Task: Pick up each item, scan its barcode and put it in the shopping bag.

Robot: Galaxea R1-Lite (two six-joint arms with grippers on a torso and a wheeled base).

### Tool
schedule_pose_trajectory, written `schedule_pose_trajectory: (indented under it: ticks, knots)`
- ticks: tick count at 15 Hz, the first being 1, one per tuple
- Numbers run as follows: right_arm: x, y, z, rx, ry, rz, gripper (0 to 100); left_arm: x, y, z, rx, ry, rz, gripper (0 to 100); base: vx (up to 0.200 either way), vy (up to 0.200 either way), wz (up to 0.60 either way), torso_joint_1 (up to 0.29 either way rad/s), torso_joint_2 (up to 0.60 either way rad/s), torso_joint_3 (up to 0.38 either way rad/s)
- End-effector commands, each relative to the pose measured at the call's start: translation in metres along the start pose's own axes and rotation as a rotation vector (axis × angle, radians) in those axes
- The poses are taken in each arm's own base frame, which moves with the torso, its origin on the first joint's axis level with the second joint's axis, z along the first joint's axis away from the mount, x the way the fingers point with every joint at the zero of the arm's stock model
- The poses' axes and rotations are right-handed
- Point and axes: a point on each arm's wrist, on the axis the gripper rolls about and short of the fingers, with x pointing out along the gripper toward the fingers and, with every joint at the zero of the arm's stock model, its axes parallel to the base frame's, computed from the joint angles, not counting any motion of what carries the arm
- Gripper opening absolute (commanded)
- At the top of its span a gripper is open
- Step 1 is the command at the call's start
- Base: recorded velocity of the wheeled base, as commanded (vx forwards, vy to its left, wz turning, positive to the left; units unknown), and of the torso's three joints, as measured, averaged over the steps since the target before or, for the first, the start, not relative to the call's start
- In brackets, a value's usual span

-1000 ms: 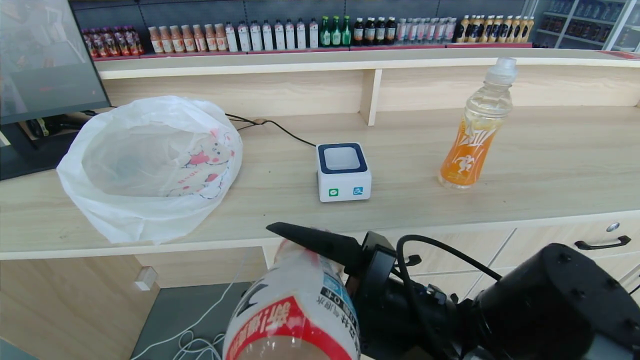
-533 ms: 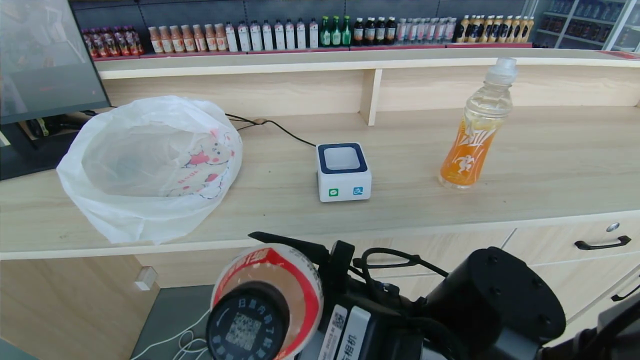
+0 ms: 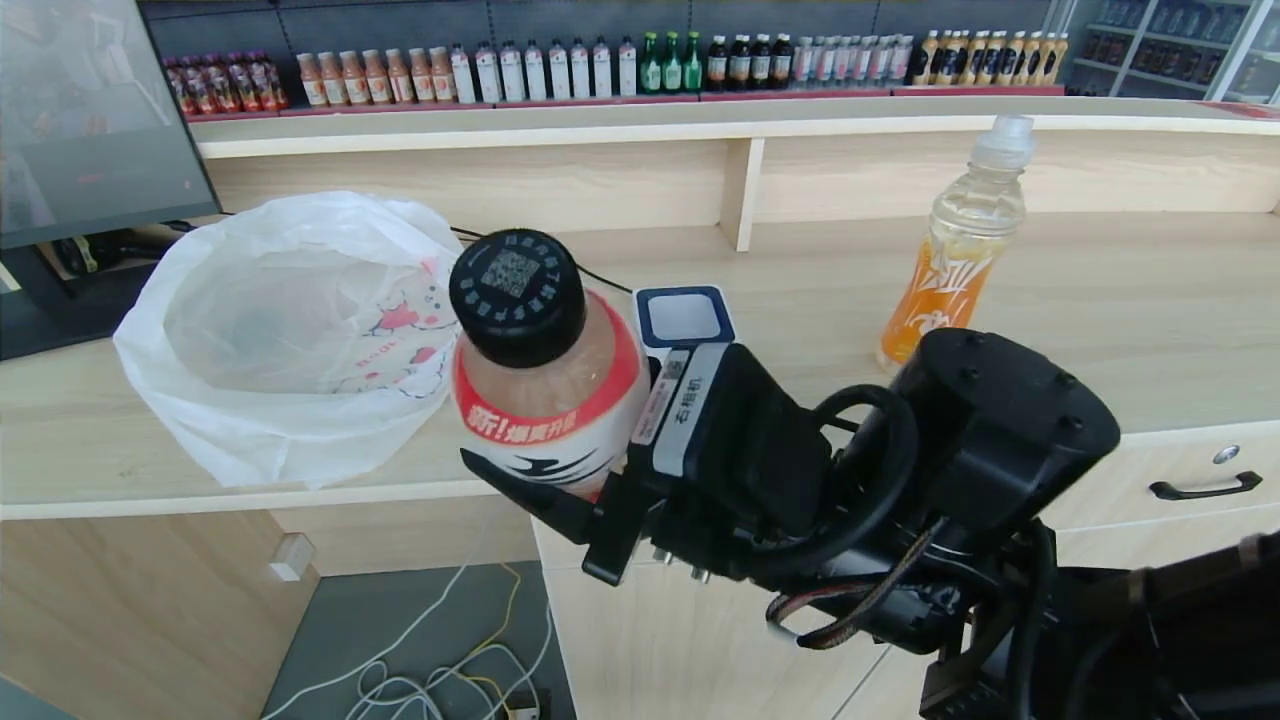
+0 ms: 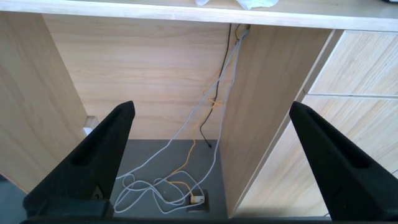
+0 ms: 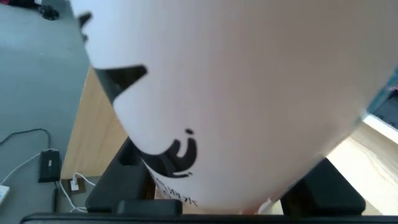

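- head view: the right end effector (image 3: 556,452) clenched the black-capped bottle (image 3: 545,375), upright, above the tabletop's (image 3: 820,300) front edge, between shopping bag (image 3: 290,330) and scanner (image 3: 684,316).
- left end effector (image 4: 211,115) hung released, higher than the tabletop, in front of the counter.

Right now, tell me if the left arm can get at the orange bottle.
Probably not: the left gripper hangs in front of the counter, higher than its top, and the orange bottle stands far to the right, beyond the right arm.

Bare desk (image 3: 1130,330) lies open at the right of the frame, past the upright orange bottle (image 3: 955,250). At centre the raised pink bottle (image 3: 540,380) blocks the way to the scanner (image 3: 684,314), close beside the shopping bag (image 3: 300,330), open-mouthed at left.
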Motion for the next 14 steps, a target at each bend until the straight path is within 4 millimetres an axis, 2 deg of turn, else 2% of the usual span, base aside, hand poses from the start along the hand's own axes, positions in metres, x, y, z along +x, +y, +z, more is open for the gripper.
schedule_pose_trajectory:
  ticks: [1,4,5,8,10,11,13,14]
  knots:
    - [0.0,-0.023,0.009,0.035,-0.022,-0.058,0,0.0,0.0,0.0,0.0,0.0,0.001,100,0.0,0.0,0.0,0.0,0.0,0.0]
    - [0.0,-0.046,0.012,0.081,-0.04,-0.121,0,0.0,0.0,0.0,0.0,0.0,0.001,100,0.0,0.0,0.0,0.0,0.0,0.0]
    - [-0.001,-0.056,0.011,0.172,-0.048,-0.153,0,0.0,0.0,0.0,0.0,0.0,0.001,100,0.0,0.0,0.0,0.0,0.0,0.0]
    - [0.002,-0.067,0.017,0.376,-0.059,-0.297,0,0.0,0.0,0.0,0.0,0.0,0.0,100,0.0,0.0,0.0,0.0,0.0,0.0]
    - [0.0,-0.073,0.016,0.431,-0.042,-0.416,0,0.0,0.0,0.0,0.0,0.0,0.001,100,0.0,0.0,0.0,0.0,0.0,0.0]
    - [-0.004,-0.08,0.011,0.445,-0.012,-0.522,0,0.0,0.0,0.0,0.0,0.0,0.001,100,0.0,0.0,0.0,0.0,0.0,0.0]
    - [-0.011,-0.088,0.014,0.469,0.002,-0.597,0,0.0,0.0,0.0,0.0,0.0,0.001,100,0.0,0.0,0.0,0.0,0.0,0.0]
    - [-0.019,-0.095,0.008,0.461,0.028,-0.623,0,0.0,0.0,0.0,0.0,0.0,0.001,100,0.0,0.0,0.0,0.0,0.0,0.0]
